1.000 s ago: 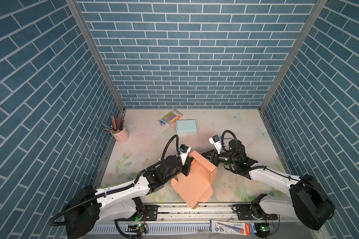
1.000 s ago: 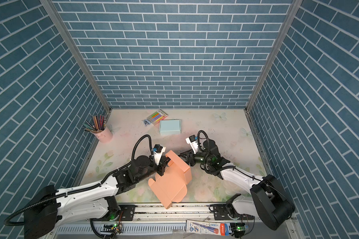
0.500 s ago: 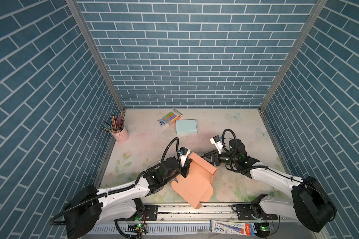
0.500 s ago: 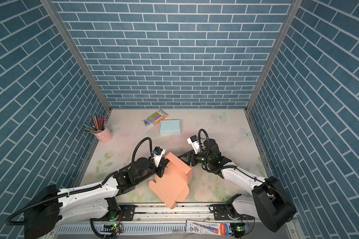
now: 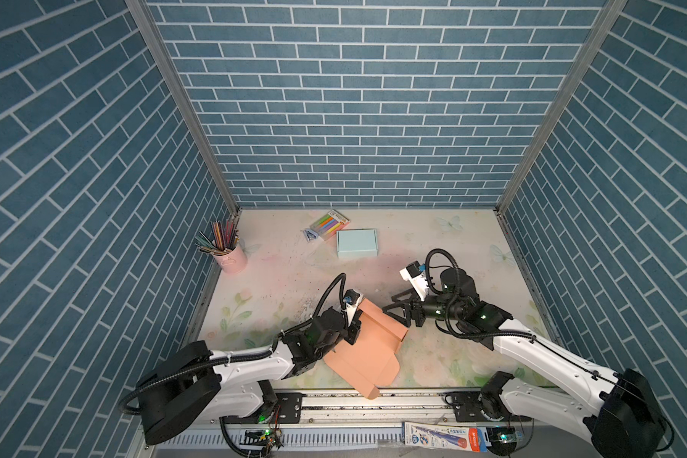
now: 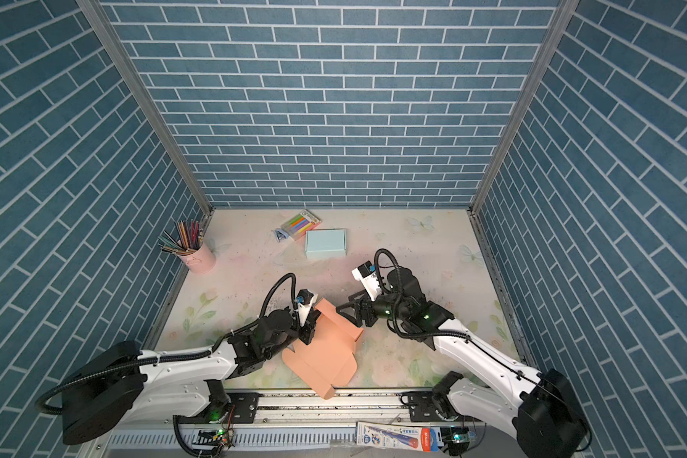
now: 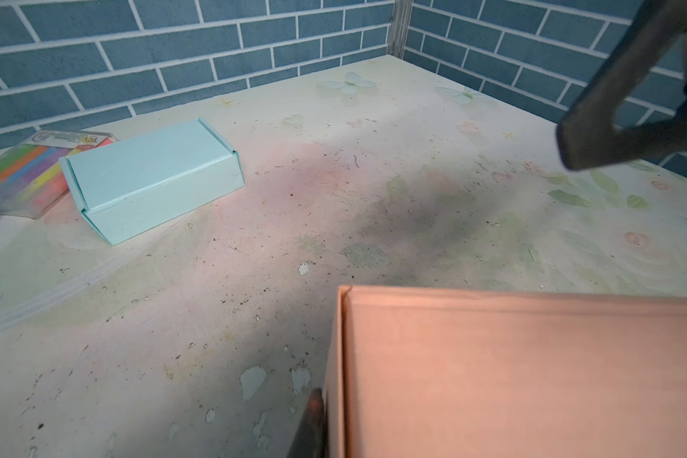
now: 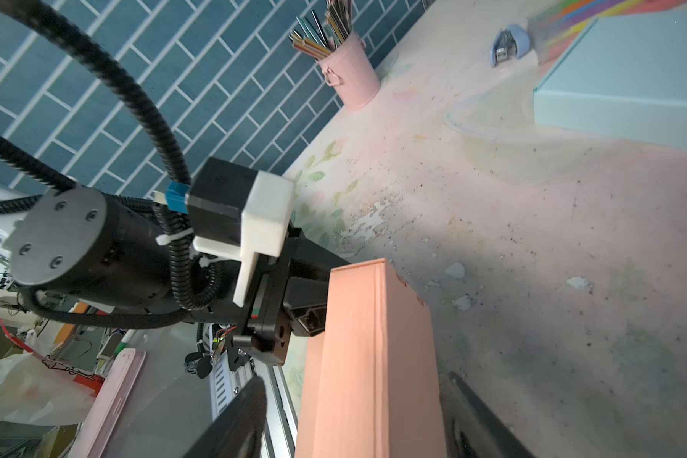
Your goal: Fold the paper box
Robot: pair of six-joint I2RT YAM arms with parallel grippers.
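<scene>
Blue brick-pattern walls [image 5: 357, 119] stand on three sides of a pale floral tabletop [image 5: 433, 246], perhaps scratched or stained; the light is even.

Your left arm [image 5: 250, 363] and right arm [image 5: 551, 357] wear glossy white shells between black joints, and each ends in a bulky black base [image 5: 175, 392]. A ribbed black cable [image 5: 330, 291] loops over each wrist to a white camera housing [image 8: 268, 210], joined by a blue plug [image 8: 174, 197] and cinched with a white zip tie [image 8: 171, 238]. You also see a grey round cap [image 8: 56, 230] with four dark screws, small green lights [image 5: 483, 316] near the wrists, a red-and-green mark on the black left gripper [image 8: 310, 313], and black open-frame triangular fingers on the right gripper [image 5: 389, 305].
</scene>
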